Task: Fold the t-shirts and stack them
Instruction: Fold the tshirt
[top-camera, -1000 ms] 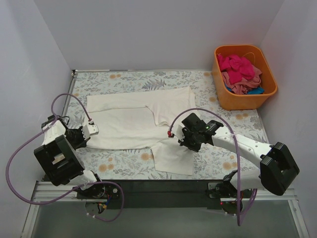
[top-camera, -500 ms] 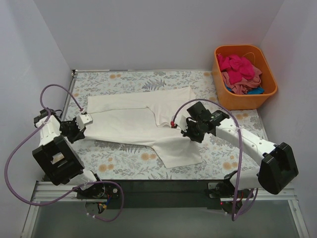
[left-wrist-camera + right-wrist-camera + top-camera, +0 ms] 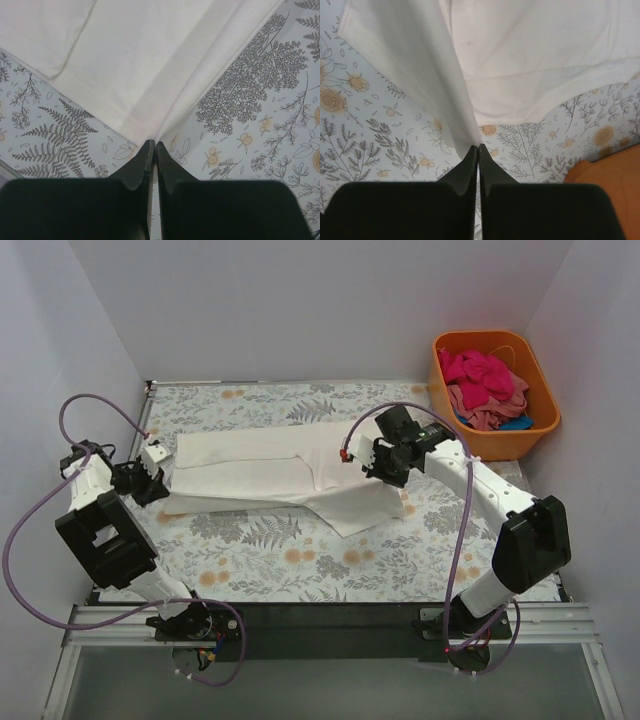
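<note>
White arm links with black joints, looping purple cables, and black end effector fingers.

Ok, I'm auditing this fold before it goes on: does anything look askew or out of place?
Only the white t-shirt: pinched at both ends by the left end effector and right end effector, it lies skewed, its near-right part jutting out as a slanted flap. Nothing spilled from the orange tub.
</note>
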`<state>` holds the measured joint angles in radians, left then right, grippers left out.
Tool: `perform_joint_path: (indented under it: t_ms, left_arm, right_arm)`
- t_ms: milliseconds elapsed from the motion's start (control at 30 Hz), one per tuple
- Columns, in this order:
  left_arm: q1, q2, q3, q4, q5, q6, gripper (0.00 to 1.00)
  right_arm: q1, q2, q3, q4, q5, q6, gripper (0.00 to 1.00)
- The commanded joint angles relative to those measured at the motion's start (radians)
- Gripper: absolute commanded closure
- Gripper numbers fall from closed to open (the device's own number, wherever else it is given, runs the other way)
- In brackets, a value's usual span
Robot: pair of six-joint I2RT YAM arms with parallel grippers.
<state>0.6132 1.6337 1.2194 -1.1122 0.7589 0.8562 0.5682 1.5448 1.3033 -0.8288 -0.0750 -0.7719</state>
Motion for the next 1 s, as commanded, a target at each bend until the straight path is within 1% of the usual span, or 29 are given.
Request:
perform_joint_path:
  t_ms: [0, 333, 467, 700, 967]
  left_arm:
    - [-0.003, 0.012, 0.045, 0.052, 0.068, -0.052, 1.0]
    - [-0.013, 0.093, 0.169, 0.064, 0.122, -0.161, 1.0]
    - [-0.035, 0.113, 0.18, 0.118, 0.12, -0.213, 1.0]
    - [-0.082, 0.159, 0.19, 0.244, 0.088, -0.328, 1.0]
    - [-0.105, 0.245, 0.229, 0.305, 0.057, -0.376, 1.0]
  right_arm:
    - [-0.011, 0.044, 0.097, -0.042, 0.014, -0.064, 0.99]
    - [-0.062, 0.144, 0.258, -0.087, 0.007, -0.13, 0.99]
    - [-0.071, 0.195, 0.326, -0.087, 0.018, -0.164, 0.99]
    - [-0.106, 0.343, 0.46, -0.093, 0.029, -0.208, 0.99]
    - [-0.122, 0.469, 0.559, -0.09, 0.041, -0.245, 0.99]
